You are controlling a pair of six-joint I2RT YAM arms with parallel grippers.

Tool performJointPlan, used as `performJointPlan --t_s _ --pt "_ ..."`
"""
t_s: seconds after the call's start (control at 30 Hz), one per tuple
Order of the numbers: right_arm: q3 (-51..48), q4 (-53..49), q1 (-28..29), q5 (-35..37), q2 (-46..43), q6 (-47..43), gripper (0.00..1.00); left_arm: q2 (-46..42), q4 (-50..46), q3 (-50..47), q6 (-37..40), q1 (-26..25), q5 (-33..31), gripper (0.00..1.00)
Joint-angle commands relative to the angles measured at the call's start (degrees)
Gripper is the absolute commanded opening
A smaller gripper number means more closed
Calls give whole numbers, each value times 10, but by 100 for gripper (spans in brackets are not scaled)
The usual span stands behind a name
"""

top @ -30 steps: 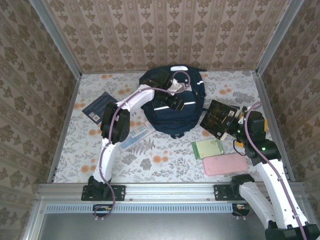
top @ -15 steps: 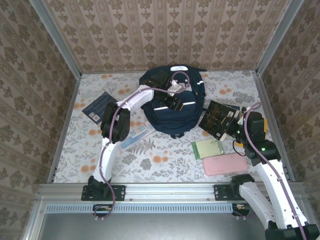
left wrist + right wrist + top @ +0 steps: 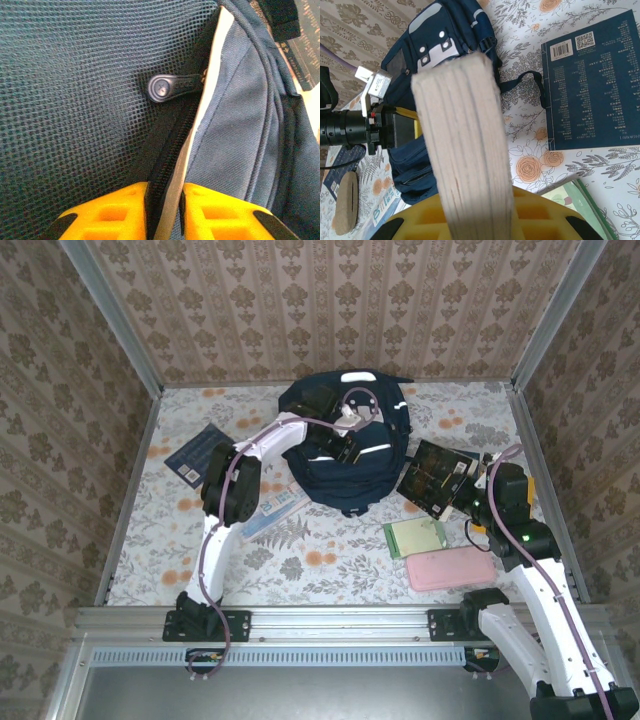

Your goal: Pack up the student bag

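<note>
The student bag [image 3: 350, 465], navy with a white stripe, lies at the middle of the table. My left gripper [image 3: 335, 440] reaches over it and is shut on the bag's zipper edge; in the left wrist view the yellow fingers [image 3: 112, 215] pinch the zipper and white stripe [image 3: 172, 200], with the zipper pull [image 3: 167, 87] just beyond. My right gripper [image 3: 462, 488] hovers right of the bag, shut on a dark-covered book [image 3: 432, 475]. Its pale page edge [image 3: 465, 145] stands upright between the fingers, in front of the bag [image 3: 440, 40].
A dark blue book [image 3: 592, 85] lies on the table beside a bag strap [image 3: 522, 80]. Another dark book [image 3: 195, 452] lies at the left, a blue-white booklet [image 3: 275, 510] near the bag's front. A green notebook [image 3: 415, 535] and pink case [image 3: 450, 568] sit front right.
My left gripper has moved slightly down and closed on the bag's zipper edge. The right gripper with its book has barely moved.
</note>
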Motion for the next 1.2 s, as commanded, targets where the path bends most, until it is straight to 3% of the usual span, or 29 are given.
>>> performJointPlan --t_s 0.0,0.07,0.27,0.4,0.53,0.87,1.17 --pt "2 49 2 -12 -8 3 0 20 -13 32 15 -4 -23 11" --pt "4 47 2 -9 -9 4 0 20 -16 40 18 -5 -22 0" --pt "26 19 2 11 -10 9 0 -8 -28 100 -2 5 5 0" --pt "62 -39 2 47 -17 16 0 -23 -34 165 -66 25 42 0" --pt "96 -70 2 73 -20 35 0 -51 28 171 -152 47 80 0" --pt "118 -22 0 2 -16 111 0 -62 187 199 -362 66 140 0" --pt "108 113 -1 -73 51 224 0 -63 259 228 -444 63 145 0"
